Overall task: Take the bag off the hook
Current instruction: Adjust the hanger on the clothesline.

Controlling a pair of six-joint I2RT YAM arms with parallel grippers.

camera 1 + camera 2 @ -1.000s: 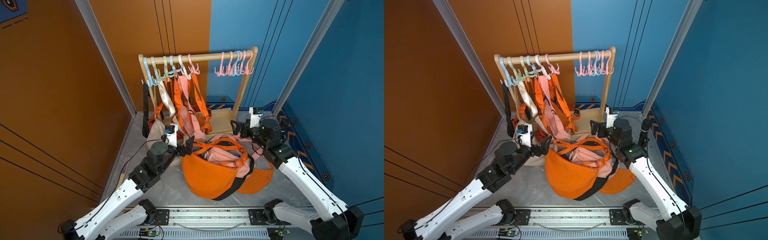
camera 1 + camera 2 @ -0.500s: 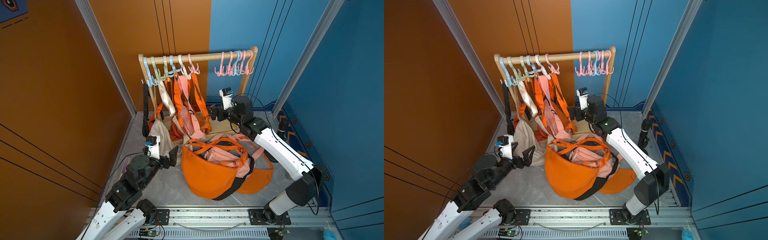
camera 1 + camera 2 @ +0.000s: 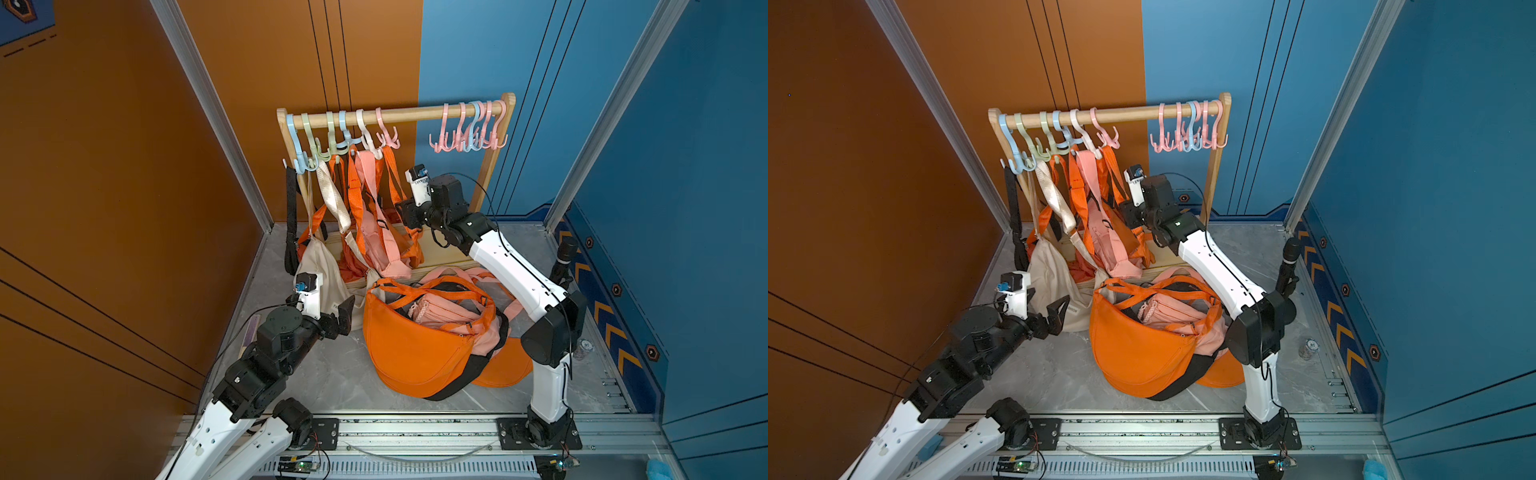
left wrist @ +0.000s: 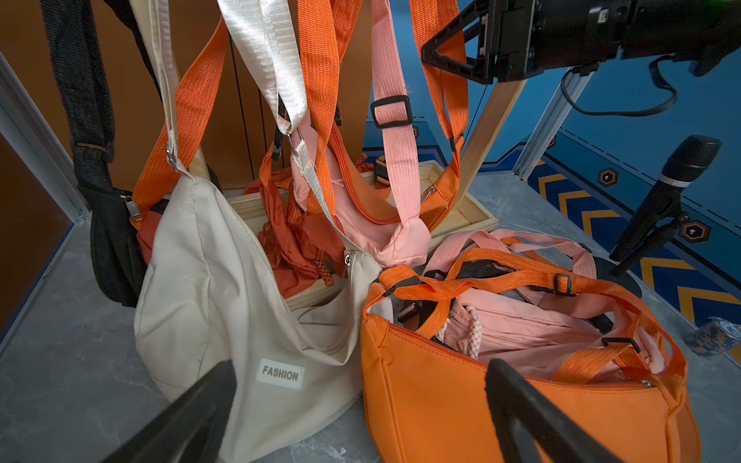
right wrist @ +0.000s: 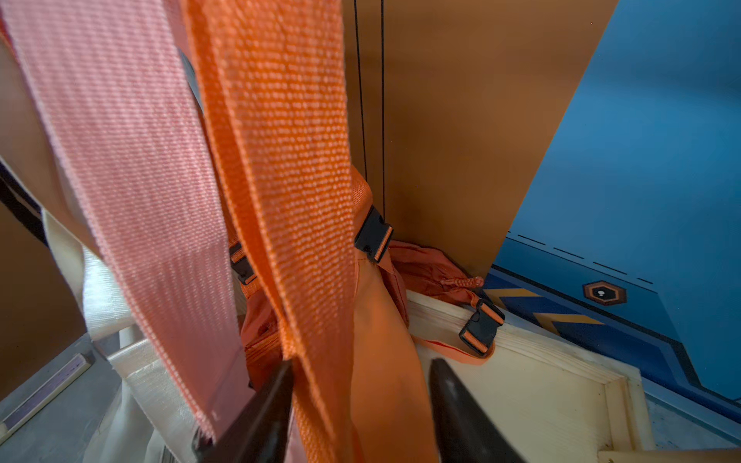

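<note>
Close in, right gripper (image 5: 361, 362) jaws stand part-way apart astride an orange strap (image 5: 288, 180). One finger (image 5: 260, 405) touches the webbing and the other sits just clear, so a firm pinch cannot be told. In both top views this gripper (image 3: 405, 212) (image 3: 1128, 212) sits mid-frame, in among the hanging straps below the wooden rail (image 3: 415, 111). Strap runs up to a pink hook (image 3: 387, 136), upper centre. Its orange bag (image 4: 443, 192) is on the hook, hanging low, body down at the rack's wooden base (image 5: 521, 381) behind a pink bag (image 3: 388, 253). Left gripper (image 3: 343, 318) jaws wide apart, holding nothing, lower left of centre, just beside a cream bag (image 3: 324, 270) labelled FASHION. Large orange bag (image 3: 415, 353) lies on the grey bench (image 3: 332, 374), centre frame, with pink fabric inside. Empty hooks (image 3: 469, 133) bunched at the upper right end of the rail.
</note>
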